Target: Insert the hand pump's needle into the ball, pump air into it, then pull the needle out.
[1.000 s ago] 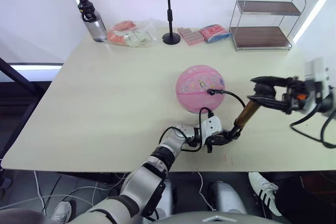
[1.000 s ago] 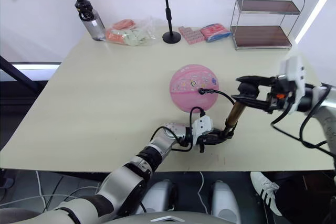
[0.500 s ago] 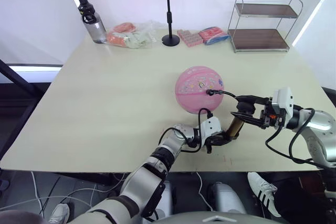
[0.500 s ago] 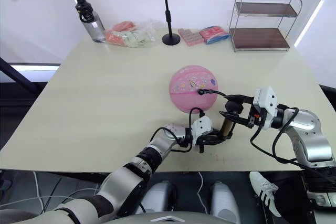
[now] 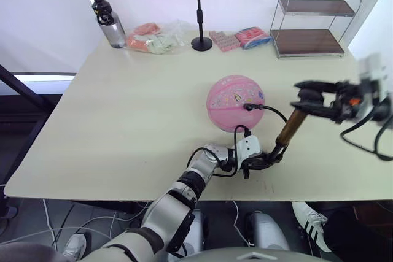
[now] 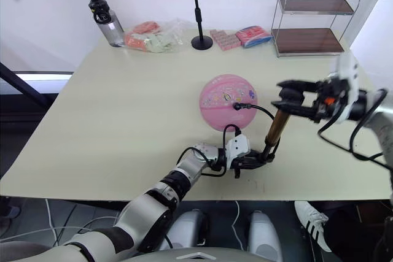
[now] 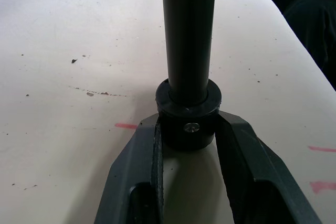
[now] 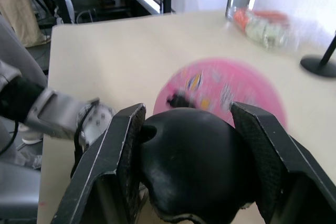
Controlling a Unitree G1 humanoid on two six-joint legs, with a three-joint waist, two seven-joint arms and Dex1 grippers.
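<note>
The pink ball (image 5: 232, 101) rests mid-table. The hand pump (image 5: 289, 129) stands tilted to its right, gold barrel up. Its black hose (image 5: 275, 113) loops from the base to the ball's valve, and the hose end (image 5: 248, 107) sits against the ball. The needle is hidden there. My left gripper (image 5: 270, 159) is shut on the pump's black base cap (image 7: 188, 124) at the table surface. My right gripper (image 5: 307, 97) is shut on the black T-handle (image 8: 191, 166), held high above the barrel. Beyond the handle, the right wrist view shows the ball (image 8: 220, 88).
At the back of the table (image 5: 123, 127) stand a water bottle (image 5: 107, 24), snack bags (image 5: 153, 38), a black stand (image 5: 200, 42), coloured packets (image 5: 245, 37) and a wire shelf (image 5: 313, 21). A person's shoe (image 5: 309, 224) is below the near edge.
Half a second ago my right gripper had pushed the handle down close to the barrel. Now it has drawn the handle back up and to the right. The left gripper and ball stayed put.
</note>
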